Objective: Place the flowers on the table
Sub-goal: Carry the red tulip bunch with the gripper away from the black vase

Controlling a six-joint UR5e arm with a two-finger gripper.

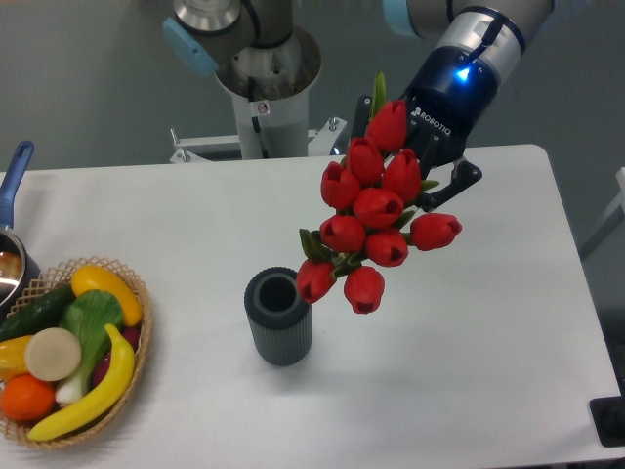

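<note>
One bunch of flowers [376, 220] hangs above the table [469, 332]; jaws [430, 166] clamped on its stems.

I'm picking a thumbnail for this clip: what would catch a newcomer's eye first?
The flowers, a bunch of bright red tulips, hang in mid-air above the middle of the white table, carried by the claw with its glowing blue ring. Just below and left of them stands an empty dark grey ribbed vase. At the near left edge sits a woven basket heaped with colourful fruit and vegetables.
</note>
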